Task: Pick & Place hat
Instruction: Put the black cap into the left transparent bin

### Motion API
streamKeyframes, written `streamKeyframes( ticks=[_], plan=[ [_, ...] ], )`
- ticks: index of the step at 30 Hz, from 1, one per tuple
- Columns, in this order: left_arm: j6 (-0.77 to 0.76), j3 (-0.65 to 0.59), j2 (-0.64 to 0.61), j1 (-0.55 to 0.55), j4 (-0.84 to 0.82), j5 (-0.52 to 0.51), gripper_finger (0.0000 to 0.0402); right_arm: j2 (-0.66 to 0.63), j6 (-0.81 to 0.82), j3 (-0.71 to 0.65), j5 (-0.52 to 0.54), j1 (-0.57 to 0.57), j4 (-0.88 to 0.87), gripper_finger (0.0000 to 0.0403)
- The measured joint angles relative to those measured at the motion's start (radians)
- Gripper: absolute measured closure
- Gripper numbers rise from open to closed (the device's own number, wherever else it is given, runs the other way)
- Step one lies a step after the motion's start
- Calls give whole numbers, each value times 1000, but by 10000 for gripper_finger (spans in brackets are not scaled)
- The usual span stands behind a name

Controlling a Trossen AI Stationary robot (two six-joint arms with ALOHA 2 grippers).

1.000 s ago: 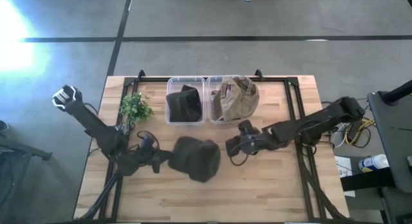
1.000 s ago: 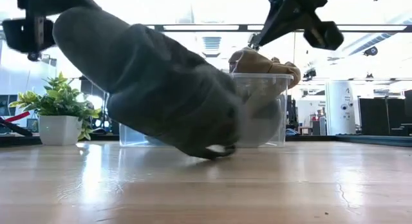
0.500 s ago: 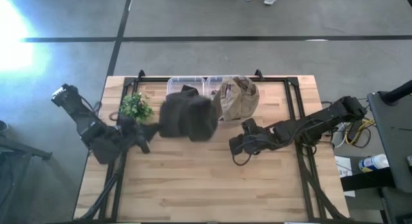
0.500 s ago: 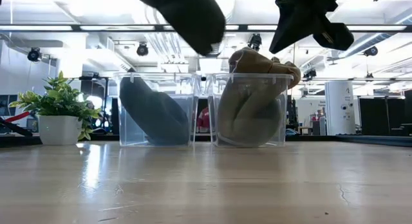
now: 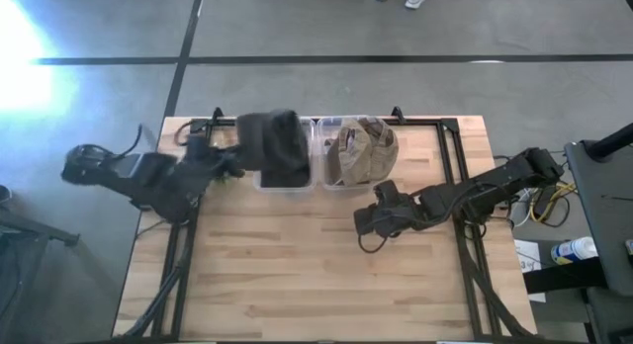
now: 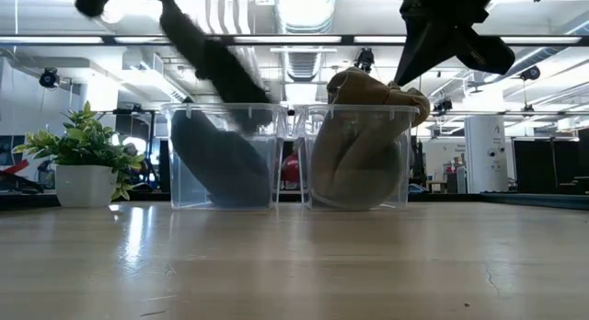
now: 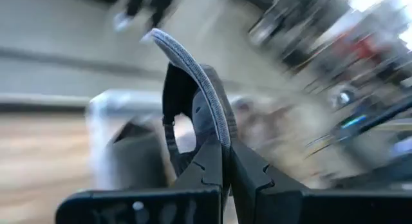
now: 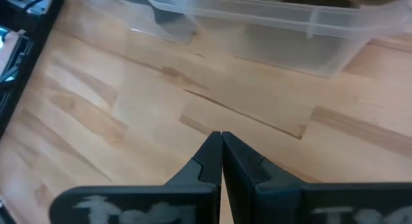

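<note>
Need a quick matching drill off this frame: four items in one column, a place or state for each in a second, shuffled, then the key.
Items:
1. dark hat
2. tan hat
3. potted plant
4. right pincer

Places/states:
A. shut, empty, over bare table in front of the bins
B. stuffed in the right clear bin
C. at the table's far left, beside the left clear bin
D. clamped in the left pincer, over the left clear bin

Pairs: 1-D, 2-B, 3-C, 4-A

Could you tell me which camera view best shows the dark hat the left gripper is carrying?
The high view: the dark hat hangs whole over the left bin. The left wrist view shows its brim pinched in the left gripper; the low view, a blurred streak; the right wrist view, nothing.
</note>
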Motion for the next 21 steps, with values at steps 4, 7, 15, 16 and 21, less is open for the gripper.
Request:
streamKeyframes(
  ticks=[4, 7, 15, 16, 21],
  plan=[
    [36, -9, 58, 246, -55, 291, 395, 0, 3, 0, 0, 0, -3, 394],
    [147, -40, 96, 389, 94, 508, 395, 0, 3, 0, 0, 0, -10, 394],
    [233, -67, 258, 584, 116, 744, 395, 0, 3, -2, 0, 0, -17, 394],
    [242, -67, 278, 594, 119, 766, 395, 0, 3, -2, 0, 0, -17, 394],
    [270, -65, 371, 607, 211, 817, 390, 0, 1, -4, 3, 0, -18, 394]
  ],
)
